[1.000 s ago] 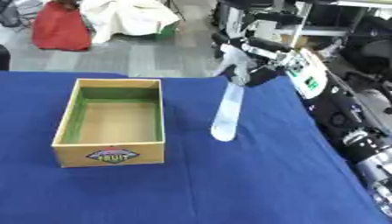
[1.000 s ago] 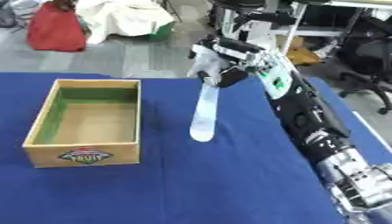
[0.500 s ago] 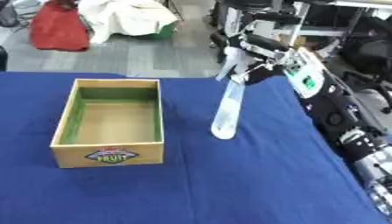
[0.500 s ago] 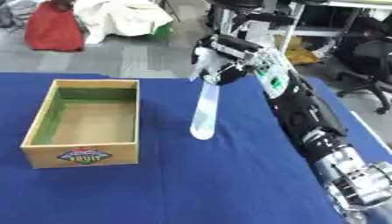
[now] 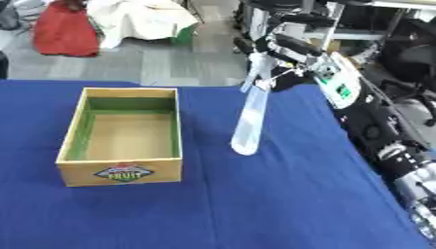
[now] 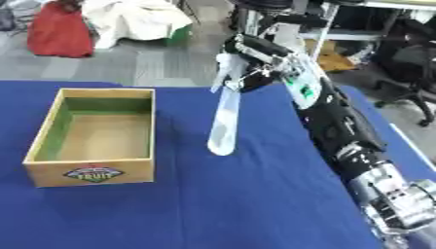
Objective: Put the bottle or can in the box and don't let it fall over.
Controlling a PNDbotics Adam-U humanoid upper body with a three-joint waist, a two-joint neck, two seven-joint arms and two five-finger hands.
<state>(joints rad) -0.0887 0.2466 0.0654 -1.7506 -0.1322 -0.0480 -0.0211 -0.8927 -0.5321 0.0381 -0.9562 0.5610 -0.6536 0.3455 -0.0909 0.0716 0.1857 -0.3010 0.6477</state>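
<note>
To my left the wooden box [image 5: 123, 136] sits open-topped on the blue tabletop [image 5: 255, 204], nothing inside it. Right of it, well apart from its near wall, hangs the slim clear bottle [image 5: 249, 121], its long axis close to upright and tipped a little, its bottom end apparently just above the cloth. My right hand [image 5: 277, 65] has its fingers curled round the bottle's top. The move ahead runs leftward over the rim; my left hand is out of sight.
</note>
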